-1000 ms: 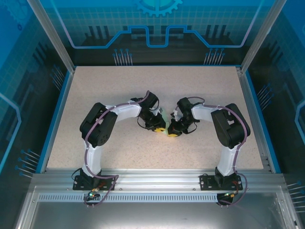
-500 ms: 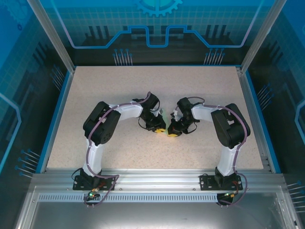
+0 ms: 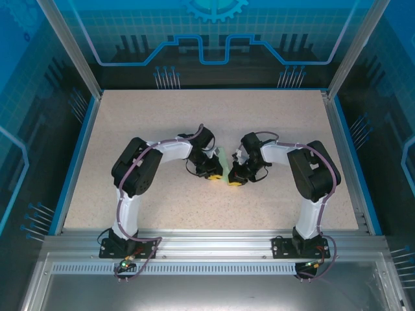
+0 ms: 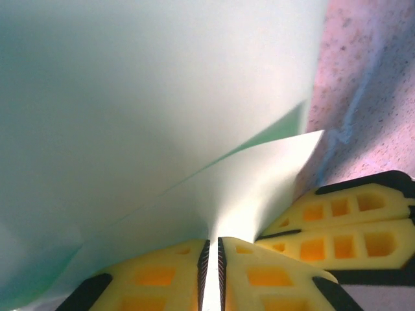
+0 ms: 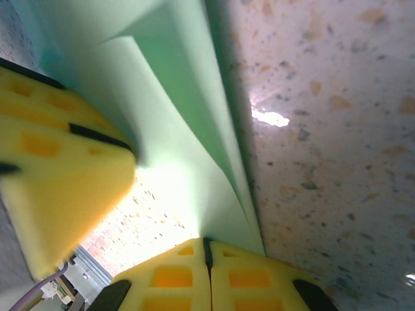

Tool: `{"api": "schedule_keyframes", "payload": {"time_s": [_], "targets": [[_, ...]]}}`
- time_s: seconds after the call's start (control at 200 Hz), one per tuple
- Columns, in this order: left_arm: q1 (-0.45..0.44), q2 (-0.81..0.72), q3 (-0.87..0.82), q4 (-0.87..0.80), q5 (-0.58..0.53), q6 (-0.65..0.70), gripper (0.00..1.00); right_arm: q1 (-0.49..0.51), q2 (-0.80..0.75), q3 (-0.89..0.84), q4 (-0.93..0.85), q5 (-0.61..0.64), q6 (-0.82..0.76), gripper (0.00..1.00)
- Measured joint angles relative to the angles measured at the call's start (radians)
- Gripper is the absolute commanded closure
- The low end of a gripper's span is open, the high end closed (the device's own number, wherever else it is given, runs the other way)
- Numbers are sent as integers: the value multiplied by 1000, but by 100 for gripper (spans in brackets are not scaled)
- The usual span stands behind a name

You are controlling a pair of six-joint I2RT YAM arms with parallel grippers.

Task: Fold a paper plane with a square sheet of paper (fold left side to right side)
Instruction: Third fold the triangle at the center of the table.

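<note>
Sheet of paper (image 3: pixel 223 157): pale mint green, already doubled into layers, resting on the speckled worktop (image 3: pixel 162 123) near its middle, between my two arms.
Left end effector (image 4: pixel 213 241): slightly open at one edge of the sheet, with the paper running down into the narrow slit between the yellow pads.
Right end effector (image 5: pixel 207 241): closed on the sheet, gripping a stacked folded edge just beside my left one.
Weight: I judge it almost nothing, so a light pinch carries it and any quick swing would make it flutter.
Stiffness: limp across the open face, which bows and curves between my grippers. It is firmer along the creases, where the layers stack.
Surface: smooth and probably slippery against itself, so the layers may slide apart if I pinch only one.
Fragility: it creases for good and tears easily if my two arms pull against each other.
Where to hold: at an edge or corner, pads flat across all the layers, near a crease rather than out on the floppy face.
</note>
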Motion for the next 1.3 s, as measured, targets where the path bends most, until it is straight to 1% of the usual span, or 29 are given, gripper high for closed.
{"api": "schedule_keyframes", "payload": {"time_s": [0.25, 0.465, 0.56, 0.655, 0.76, 0.85, 1.0, 1.09, 1.301], "targets": [[142, -40, -40, -48, -19, 56, 81, 0, 0, 0, 1, 0, 0, 95], [173, -111, -57, -73, -78, 68, 80, 0, -1, 0, 1, 0, 0, 95], [148, -162, -60, -68, -76, 64, 80, 0, -1, 0, 1, 0, 0, 95], [89, -190, -59, -50, -65, 43, 80, 0, -1, 0, 1, 0, 0, 95], [24, -179, -55, -32, -52, 25, 80, 0, -1, 0, 1, 0, 0, 95], [-11, -136, -30, -26, -39, 14, 80, 0, -1, 0, 1, 0, 0, 95], [-21, -57, 12, -10, -44, 5, 80, 0, -3, 0, 1, 0, 0, 95], [-19, -22, 33, -14, -70, -3, 80, 0, -8, -3, 3, 4, 0, 95], [-20, 2, 42, -17, -86, -12, 80, 0, -38, -11, -2, 51, 16, 95]]}}
